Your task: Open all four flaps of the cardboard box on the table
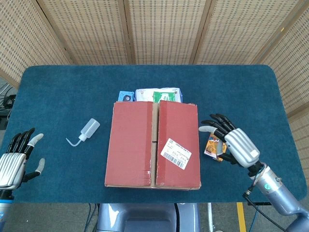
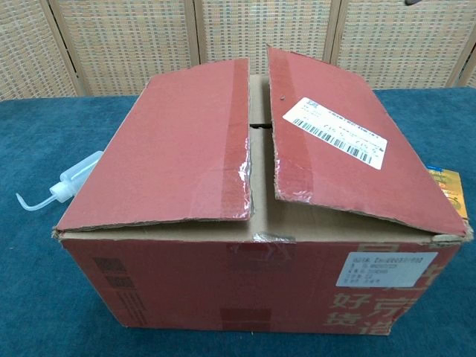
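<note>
red cardboard box (image 1: 152,145) flaps closed, centre seam gapped.

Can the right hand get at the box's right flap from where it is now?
Probably yes: the right hand hovers open beside the right flap, over the small orange packet; nothing stands between them.

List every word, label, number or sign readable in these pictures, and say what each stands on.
"好" and "京", large pale characters on the cardboard box's front wall.
White shipping label with barcode on the right top flap: print too small to read.
White sticker on the front wall: lines too blurred to read.
Orange packet by the right hand: print unreadable.
Packets behind the box: unreadable.
</note>
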Action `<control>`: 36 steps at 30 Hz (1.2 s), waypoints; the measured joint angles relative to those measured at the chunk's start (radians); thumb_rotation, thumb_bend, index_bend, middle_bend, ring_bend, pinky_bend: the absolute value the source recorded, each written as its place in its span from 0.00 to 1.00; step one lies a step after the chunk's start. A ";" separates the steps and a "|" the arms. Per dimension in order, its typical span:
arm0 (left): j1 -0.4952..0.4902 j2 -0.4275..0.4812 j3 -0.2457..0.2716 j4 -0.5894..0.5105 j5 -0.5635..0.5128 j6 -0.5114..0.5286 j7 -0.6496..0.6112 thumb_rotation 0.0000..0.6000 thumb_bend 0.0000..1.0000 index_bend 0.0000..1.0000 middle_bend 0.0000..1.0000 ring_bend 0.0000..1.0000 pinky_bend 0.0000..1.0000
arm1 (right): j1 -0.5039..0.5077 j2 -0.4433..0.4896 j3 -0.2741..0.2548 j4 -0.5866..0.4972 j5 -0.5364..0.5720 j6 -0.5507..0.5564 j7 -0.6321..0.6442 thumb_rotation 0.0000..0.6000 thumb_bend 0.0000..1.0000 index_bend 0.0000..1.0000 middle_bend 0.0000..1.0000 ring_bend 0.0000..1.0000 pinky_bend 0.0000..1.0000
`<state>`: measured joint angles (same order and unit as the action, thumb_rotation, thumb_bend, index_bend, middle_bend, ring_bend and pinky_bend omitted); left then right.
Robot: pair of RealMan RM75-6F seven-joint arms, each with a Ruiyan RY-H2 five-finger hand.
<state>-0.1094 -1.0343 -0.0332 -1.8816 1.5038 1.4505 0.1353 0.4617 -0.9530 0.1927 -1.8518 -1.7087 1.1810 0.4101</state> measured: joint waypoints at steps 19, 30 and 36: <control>-0.029 0.001 -0.006 -0.011 -0.021 -0.046 0.030 0.87 0.49 0.12 0.00 0.00 0.00 | 0.256 -0.062 0.056 -0.122 0.024 -0.240 -0.019 1.00 1.00 0.26 0.21 0.00 0.00; -0.035 -0.003 -0.002 -0.010 -0.034 -0.057 0.032 0.87 0.49 0.12 0.00 0.00 0.00 | 0.321 -0.139 0.041 -0.116 0.116 -0.317 -0.134 1.00 1.00 0.29 0.25 0.00 0.00; -0.035 -0.004 0.002 -0.004 -0.040 -0.062 0.024 0.87 0.49 0.12 0.00 0.00 0.00 | 0.329 -0.168 0.027 -0.090 0.135 -0.314 -0.186 1.00 1.00 0.33 0.29 0.00 0.00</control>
<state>-0.1439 -1.0381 -0.0316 -1.8856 1.4635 1.3887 0.1594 0.7911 -1.1210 0.2192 -1.9415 -1.5734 0.8666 0.2242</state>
